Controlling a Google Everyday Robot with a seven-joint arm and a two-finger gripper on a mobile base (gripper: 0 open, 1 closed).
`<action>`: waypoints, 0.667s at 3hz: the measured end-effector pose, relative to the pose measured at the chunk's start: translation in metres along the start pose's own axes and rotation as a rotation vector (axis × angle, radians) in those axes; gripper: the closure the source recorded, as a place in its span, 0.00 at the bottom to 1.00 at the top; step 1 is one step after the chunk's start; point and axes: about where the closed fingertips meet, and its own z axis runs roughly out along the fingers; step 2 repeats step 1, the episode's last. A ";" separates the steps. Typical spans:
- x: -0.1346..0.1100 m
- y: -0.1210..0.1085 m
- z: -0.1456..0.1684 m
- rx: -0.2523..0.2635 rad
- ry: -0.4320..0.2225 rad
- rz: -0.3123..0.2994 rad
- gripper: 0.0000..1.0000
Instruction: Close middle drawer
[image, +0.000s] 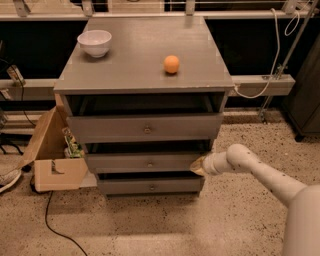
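Gripper, openness unclear, at right end of middle drawer; cardboard box beside opposite end

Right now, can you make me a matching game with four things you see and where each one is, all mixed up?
Things:
1. white bowl
2. orange ball
3. cardboard box
4. gripper

Places:
A. on the floor, left of the cabinet
B. at the right end of the middle drawer front
C. back left of the cabinet top
D. right of centre on the cabinet top

Pairs: 1-C, 2-D, 3-A, 4-B.
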 end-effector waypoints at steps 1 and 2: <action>0.010 0.029 -0.038 -0.073 -0.003 -0.014 1.00; 0.010 0.029 -0.038 -0.073 -0.003 -0.014 1.00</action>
